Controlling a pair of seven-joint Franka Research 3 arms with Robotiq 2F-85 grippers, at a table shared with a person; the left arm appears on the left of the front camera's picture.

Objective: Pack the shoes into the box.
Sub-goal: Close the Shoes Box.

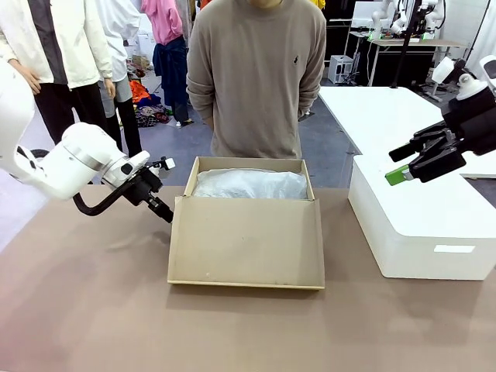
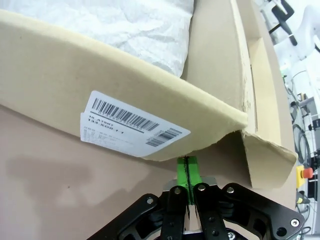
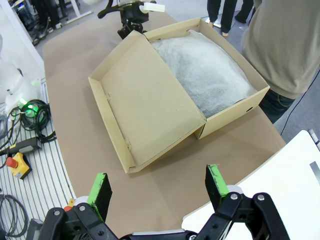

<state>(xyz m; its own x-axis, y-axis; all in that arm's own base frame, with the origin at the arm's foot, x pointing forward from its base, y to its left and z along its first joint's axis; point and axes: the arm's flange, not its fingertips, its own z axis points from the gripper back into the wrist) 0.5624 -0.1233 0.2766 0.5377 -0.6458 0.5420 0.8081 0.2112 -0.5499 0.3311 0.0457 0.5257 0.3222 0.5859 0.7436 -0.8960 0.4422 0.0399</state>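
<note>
Our left gripper [image 2: 187,172], clenched on nothing, sits under the box [image 1: 246,240] lid's corner. Our right gripper [image 3: 157,187] hangs released above the table [image 1: 93,310].

White tissue paper [image 1: 249,184] covers the inside of the box [image 1: 246,242], so its contents cannot be told. The small print on the barcode label [image 2: 131,125] is perhaps too blurred to read.

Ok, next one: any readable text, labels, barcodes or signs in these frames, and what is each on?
White sticker on the side wall of the box, left wrist view: two barcodes and several lines of small print, too blurred to read.
Small dark emblem on the person's sweater, front view: too small to make out.
No other text visible.
</note>
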